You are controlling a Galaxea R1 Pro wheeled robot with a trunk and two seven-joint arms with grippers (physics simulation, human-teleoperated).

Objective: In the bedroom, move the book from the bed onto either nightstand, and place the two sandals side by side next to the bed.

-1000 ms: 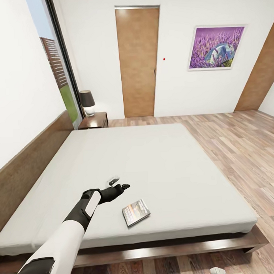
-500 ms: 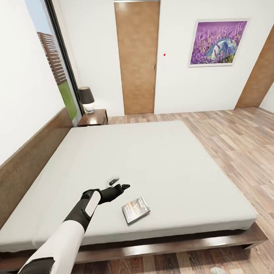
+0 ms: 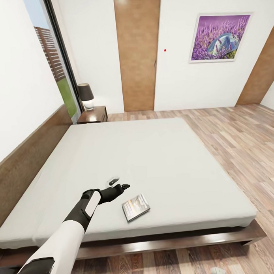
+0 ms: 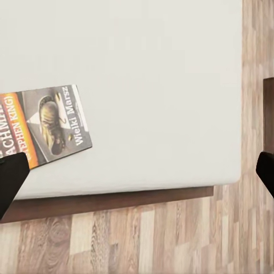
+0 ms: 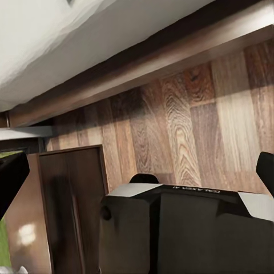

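Bedroom work is barely begun: the book (image 3: pixel 136 207) lies near the bed's (image 3: pixel 153 160) front edge. Your left gripper (image 3: pixel 122 187) hovers beside it, fingers wide and empty; the nightstand (image 3: pixel 92 114) waits.

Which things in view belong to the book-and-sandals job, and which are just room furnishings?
Job: book lying on the bed near its front edge; nightstand in the far corner; left gripper above the mattress beside the book.
Furnishings: lamp on the nightstand; lavender picture; door; window.

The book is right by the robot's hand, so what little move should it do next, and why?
Probably slide the left gripper a little toward the near edge of the bed and down over the book: the book lies flat beside the open fingers, untouched.
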